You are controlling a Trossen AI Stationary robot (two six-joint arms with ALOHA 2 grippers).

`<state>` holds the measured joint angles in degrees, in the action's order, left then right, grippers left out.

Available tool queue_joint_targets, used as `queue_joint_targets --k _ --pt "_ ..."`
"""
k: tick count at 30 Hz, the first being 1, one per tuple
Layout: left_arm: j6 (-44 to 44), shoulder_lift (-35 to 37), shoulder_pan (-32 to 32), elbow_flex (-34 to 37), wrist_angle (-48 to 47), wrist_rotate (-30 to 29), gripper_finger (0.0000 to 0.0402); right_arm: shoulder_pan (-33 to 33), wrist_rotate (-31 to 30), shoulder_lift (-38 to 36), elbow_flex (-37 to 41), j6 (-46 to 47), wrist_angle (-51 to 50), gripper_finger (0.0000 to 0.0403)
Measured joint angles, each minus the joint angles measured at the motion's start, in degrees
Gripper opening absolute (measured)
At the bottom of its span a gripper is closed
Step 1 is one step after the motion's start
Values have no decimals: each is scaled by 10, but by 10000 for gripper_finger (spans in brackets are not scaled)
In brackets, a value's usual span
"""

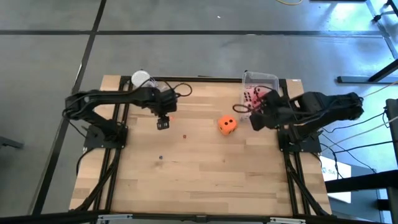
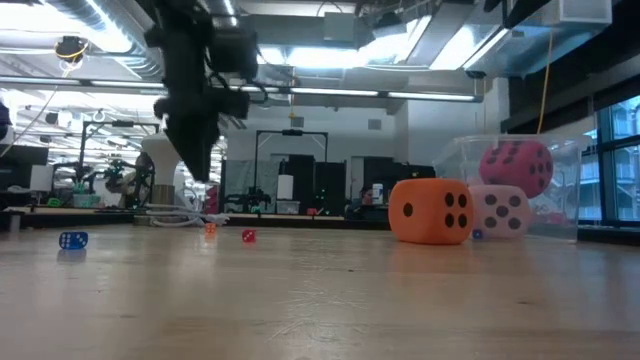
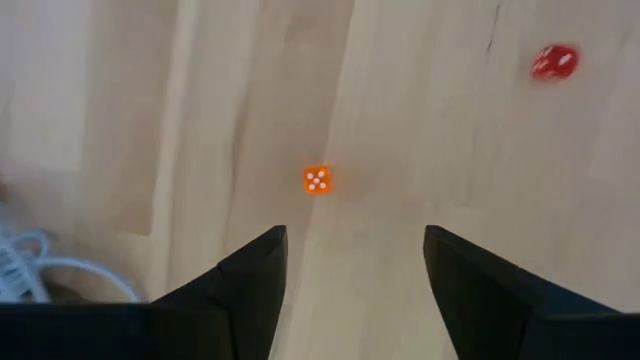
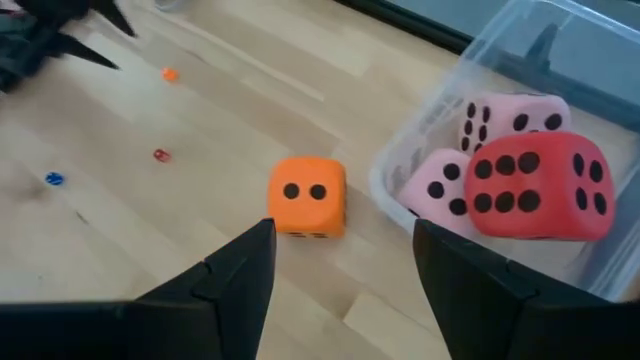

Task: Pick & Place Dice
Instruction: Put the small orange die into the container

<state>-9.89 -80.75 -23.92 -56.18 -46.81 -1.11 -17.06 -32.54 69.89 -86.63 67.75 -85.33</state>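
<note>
An orange die (image 1: 227, 124) with dark pips rests flat on the wooden table, right of centre. A red die (image 4: 535, 185) lies on pale pink dice (image 4: 440, 190) inside a clear bin (image 1: 261, 82) at the far right. My right gripper (image 4: 345, 240) hangs open above the table between the orange die and the bin, holding nothing. My left gripper (image 3: 355, 250) is open too, pointing steeply down over a tiny orange die (image 3: 317, 179) at the far left, well above the table (image 2: 200, 150).
A tiny red die (image 1: 184, 135) and a tiny blue die (image 1: 160, 157) lie on the table left of centre. A white cup (image 1: 141, 79) and cables sit at the far left edge. The table's near half (image 1: 205, 186) holds nothing but the blue die.
</note>
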Motion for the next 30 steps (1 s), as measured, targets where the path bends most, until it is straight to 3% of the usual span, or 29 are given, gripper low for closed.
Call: queue_joint_targets --k 13,30 --pt "-35 -98 -14 0 81 32 222 -85 -46 0 0 66 0 234" --pt "-26 -162 -21 0 85 22 221 -95 -56 0 0 68 0 234"
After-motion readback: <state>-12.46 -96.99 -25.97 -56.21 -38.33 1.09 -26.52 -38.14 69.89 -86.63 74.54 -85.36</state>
